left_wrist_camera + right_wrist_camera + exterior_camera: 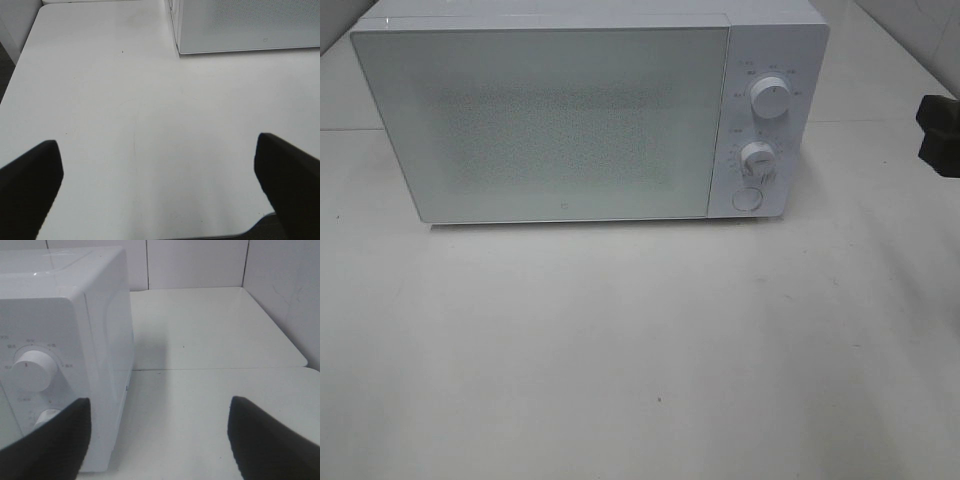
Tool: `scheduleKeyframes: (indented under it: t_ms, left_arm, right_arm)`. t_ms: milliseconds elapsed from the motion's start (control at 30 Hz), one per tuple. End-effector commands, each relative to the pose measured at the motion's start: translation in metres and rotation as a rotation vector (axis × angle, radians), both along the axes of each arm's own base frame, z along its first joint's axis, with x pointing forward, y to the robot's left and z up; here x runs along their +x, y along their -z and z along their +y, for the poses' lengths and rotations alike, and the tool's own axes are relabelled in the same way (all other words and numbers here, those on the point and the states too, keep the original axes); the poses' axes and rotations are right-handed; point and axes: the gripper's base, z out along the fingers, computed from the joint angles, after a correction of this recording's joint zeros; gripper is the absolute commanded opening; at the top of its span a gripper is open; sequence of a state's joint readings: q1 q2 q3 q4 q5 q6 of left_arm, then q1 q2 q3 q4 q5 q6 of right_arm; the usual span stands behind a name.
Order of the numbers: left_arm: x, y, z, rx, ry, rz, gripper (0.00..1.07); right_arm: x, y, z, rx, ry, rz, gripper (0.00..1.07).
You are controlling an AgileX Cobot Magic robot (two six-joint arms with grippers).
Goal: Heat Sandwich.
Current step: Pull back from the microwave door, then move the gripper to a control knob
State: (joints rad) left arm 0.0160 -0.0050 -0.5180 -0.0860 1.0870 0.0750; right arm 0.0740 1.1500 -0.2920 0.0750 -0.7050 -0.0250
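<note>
**A:** Three views, and the sandwich shows in none of them. Where does the task stand?

**B:** From the high view, somewhere around the oven itself. The microwave (570, 120) sits on the white table (640, 360) with its door (540, 125) shut. The frosted panel hides the cavity, so nobody can tell whether the sandwich is inside. The right gripper (928, 133) is a dark shape at the frame's edge, well apart from the control panel.

**A:** And the left wrist view?

**B:** The left gripper (157, 142) hangs over bare table with its fingers (30, 185) spread wide and nothing between them. Only a front corner of the microwave is in sight.

**A:** The right wrist view?

**B:** Its fingers (50, 440) are also spread and hold nothing. They face the panel end of the oven, with the upper knob (772, 100) and lower knob (758, 156) close by.

**A:** So what does the next move call for?

**B:** Probably the right arm working that panel. It would either press the round button (747, 199) to release the door or pinch a knob and turn it. Either way the jaws must narrow first and line up squarely on a small round target.
</note>
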Motion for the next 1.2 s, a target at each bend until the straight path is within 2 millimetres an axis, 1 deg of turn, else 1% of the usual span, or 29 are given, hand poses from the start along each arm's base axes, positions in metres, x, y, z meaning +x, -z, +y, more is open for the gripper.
scheduleKeyframes:
  t_ms: [33, 100, 267, 367, 433, 467, 533, 567, 600, 700, 733, 867, 1033, 1133, 1167, 1200]
  left_arm:
    - [-0.002, -0.001, -0.001, -0.01, 0.002, -0.031, 1.0]
    - [-0.002, -0.001, -0.001, -0.01, 0.002, -0.031, 1.0]
    - [-0.002, -0.001, -0.001, -0.01, 0.002, -0.031, 1.0]
    - [-0.002, -0.001, -0.001, -0.01, 0.002, -0.031, 1.0]
    - [-0.002, -0.001, -0.001, -0.01, 0.002, -0.031, 1.0]
    - [-0.002, -0.001, -0.001, -0.01, 0.002, -0.031, 1.0]
    - [-0.002, -0.001, -0.001, -0.01, 0.002, -0.031, 1.0]
    - [-0.002, -0.001, -0.001, -0.01, 0.002, -0.031, 1.0]
    - [-0.002, -0.001, -0.001, -0.01, 0.002, -0.031, 1.0]
    - [-0.002, -0.001, -0.001, -0.01, 0.002, -0.031, 1.0]
    - [-0.002, -0.001, -0.001, -0.01, 0.002, -0.031, 1.0]
    - [-0.002, -0.001, -0.001, -0.01, 0.002, -0.031, 1.0]
    - [-0.002, -0.001, -0.001, -0.01, 0.002, -0.031, 1.0]
    - [-0.002, -0.001, -0.001, -0.01, 0.002, -0.031, 1.0]
    - [-0.002, -0.001, -0.001, -0.01, 0.002, -0.031, 1.0]
    - [-0.002, -0.001, -0.001, -0.01, 0.002, -0.031, 1.0]
  right_arm:
    - [-0.003, -0.001, -0.004, 0.022, 0.042, -0.05, 0.74]
    - [-0.003, 0.0, -0.004, 0.026, 0.048, -0.052, 0.74]
    - [-0.003, 0.009, -0.003, 0.027, 0.046, -0.028, 0.74]
    - [-0.002, 0.018, 0.011, 0.004, 0.004, -0.017, 0.74]
    - [-0.002, 0.02, 0.014, -0.006, -0.001, -0.017, 0.74]
    - [-0.001, 0.024, 0.021, -0.028, -0.01, -0.013, 0.74]
    - [-0.001, 0.027, 0.028, -0.041, -0.014, -0.017, 0.74]
    - [-0.001, 0.027, 0.028, -0.041, -0.014, -0.017, 0.74]
    - [-0.001, 0.029, 0.035, -0.047, -0.019, -0.025, 0.74]
    - [-0.002, 0.032, 0.045, -0.042, -0.022, -0.03, 0.74]
    - [-0.002, 0.032, 0.045, -0.042, -0.022, -0.03, 0.74]
    - [-0.005, 0.041, 0.065, -0.049, -0.04, -0.031, 0.74]
    - [-0.007, 0.046, 0.073, -0.047, -0.036, -0.025, 0.74]
    - [-0.011, 0.053, 0.084, -0.041, -0.021, -0.006, 0.74]
    - [-0.01, 0.055, 0.09, -0.048, -0.024, 0.007, 0.74]
    - [-0.01, 0.055, 0.09, -0.048, -0.024, 0.007, 0.74]
